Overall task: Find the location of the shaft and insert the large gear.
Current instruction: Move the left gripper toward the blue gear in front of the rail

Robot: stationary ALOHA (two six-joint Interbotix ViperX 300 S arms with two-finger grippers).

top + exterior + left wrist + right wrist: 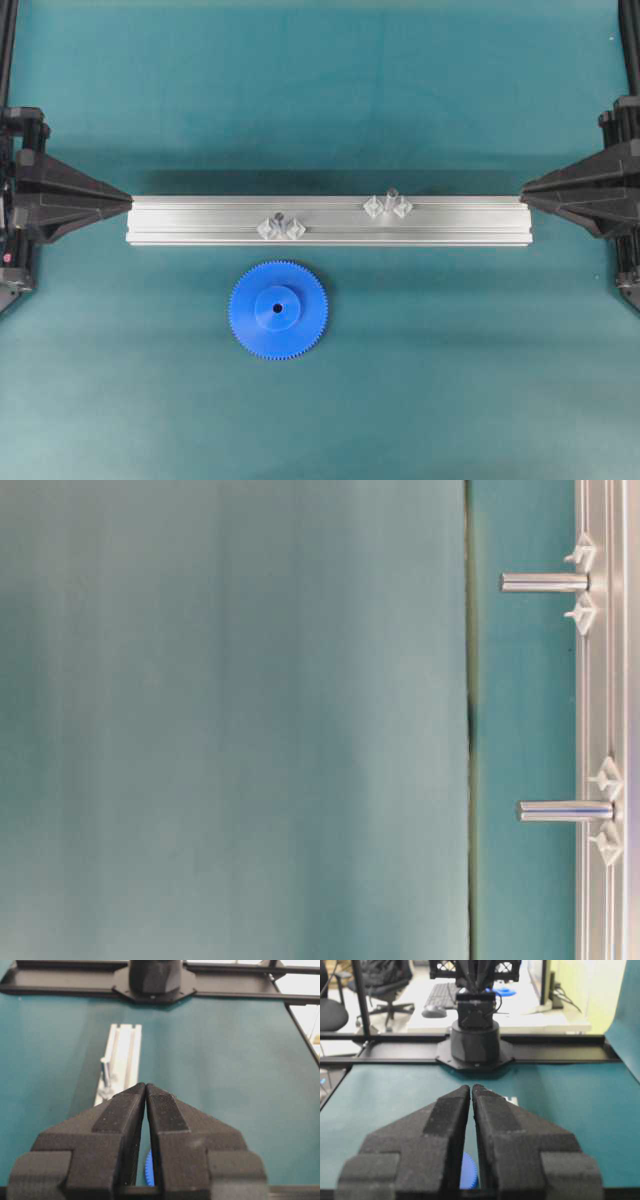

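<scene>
The large blue gear [278,309] lies flat on the teal mat, just in front of the silver rail [330,238]. Two thin grey shafts stand on the rail, each between two clear brackets: one left of centre [280,219], just behind the gear, and one right of centre [391,196]. Both show as pins in the table-level view [545,582] [565,810]. My left gripper [130,200] is shut and empty at the rail's left end. My right gripper [523,188] is shut and empty at the rail's right end. A sliver of the gear shows between the jaws in each wrist view [148,1170] [468,1172].
In the left wrist view the rail [125,1055] runs away from the gripper [145,1085] with a shaft [105,1072] on it. The right wrist view shows the gripper [471,1086] and the opposite arm's base [475,1042]. Black frame bars edge the mat.
</scene>
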